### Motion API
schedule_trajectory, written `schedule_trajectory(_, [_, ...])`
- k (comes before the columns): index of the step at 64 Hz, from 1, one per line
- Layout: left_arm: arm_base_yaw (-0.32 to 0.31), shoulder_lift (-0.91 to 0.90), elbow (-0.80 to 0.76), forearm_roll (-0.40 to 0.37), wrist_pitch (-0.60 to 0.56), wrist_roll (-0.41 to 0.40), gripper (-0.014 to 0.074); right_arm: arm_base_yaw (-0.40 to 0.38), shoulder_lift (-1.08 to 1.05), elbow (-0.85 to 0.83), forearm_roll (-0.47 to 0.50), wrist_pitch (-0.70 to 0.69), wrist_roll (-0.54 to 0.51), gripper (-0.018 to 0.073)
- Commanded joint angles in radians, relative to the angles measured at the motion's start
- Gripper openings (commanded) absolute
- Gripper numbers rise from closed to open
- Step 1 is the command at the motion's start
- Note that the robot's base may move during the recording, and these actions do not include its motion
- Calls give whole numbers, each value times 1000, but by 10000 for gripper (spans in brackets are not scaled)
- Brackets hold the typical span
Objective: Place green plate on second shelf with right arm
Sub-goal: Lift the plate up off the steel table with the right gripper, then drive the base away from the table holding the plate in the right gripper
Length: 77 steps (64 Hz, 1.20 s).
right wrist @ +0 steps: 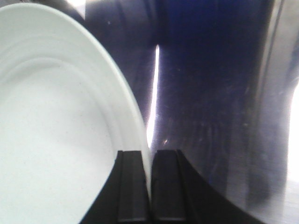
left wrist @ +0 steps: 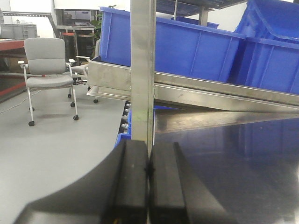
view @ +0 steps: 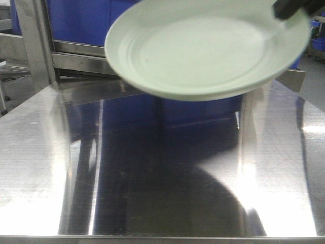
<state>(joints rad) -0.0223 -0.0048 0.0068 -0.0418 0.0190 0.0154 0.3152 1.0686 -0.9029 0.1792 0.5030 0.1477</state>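
Carry step: right gripper [right wrist: 149, 161] clamped on green plate [view: 203, 48] rim, steel surface [view: 152, 178] below it. Next, likely: lower level, release. Left gripper [left wrist: 148, 170] together, empty.

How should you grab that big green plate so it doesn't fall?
By its rim. The green plate is wide and shallow, so only its thin raised edge fits between two fingers. Come from the side, one finger inside the rim, one outside. The right gripper pinches it just that way, above the steel surface.
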Motion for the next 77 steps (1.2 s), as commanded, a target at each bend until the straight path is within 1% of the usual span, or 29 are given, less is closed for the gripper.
schedule_trajectory(1, [-6, -18, 42, -6, -82, -1, 130, -2, -141, 16, -23, -51, -3, 54])
schedule_trajectory(10, [-6, -18, 42, -6, -82, -1, 130, -2, -343, 103, -25, -47, -1, 54])
schedule_trajectory(15, [-6, -18, 42, -6, -82, -1, 130, -2, -470, 143, -25, -21, -1, 54])
schedule_trajectory(19, [-6, -18, 42, -6, -82, -1, 130, -2, -583, 179, -46, 15, -1, 54])
schedule_trajectory(24, [-6, -18, 42, -6, -82, -1, 130, -2, -670, 214, -78, 37, -1, 54])
schedule_trajectory(37, [-6, -18, 42, -6, -82, -1, 130, -2, -841, 285, -169, 84, -1, 54])
schedule_trajectory(41, [-6, -18, 42, -6, -82, -1, 130, -2, -875, 301, -204, 84, -1, 54])
schedule_trajectory(47, [-6, -18, 42, -6, -82, -1, 130, -2, -922, 317, -311, 89, -3, 54])
schedule_trajectory(50, [-6, -18, 42, -6, -82, -1, 130, -2, -935, 317, -344, 95, -3, 54])
schedule_trajectory(64, [-6, -18, 42, -6, -82, -1, 130, -2, -940, 326, -515, 87, -3, 54])
schedule_trajectory(72, [-6, -18, 42, -6, -82, -1, 130, -8, -940, 376, -553, 55, -3, 54])
schedule_trajectory(77, [-6, -18, 42, -6, -82, -1, 130, -47, -940, 424, -558, -20, 1, 54])
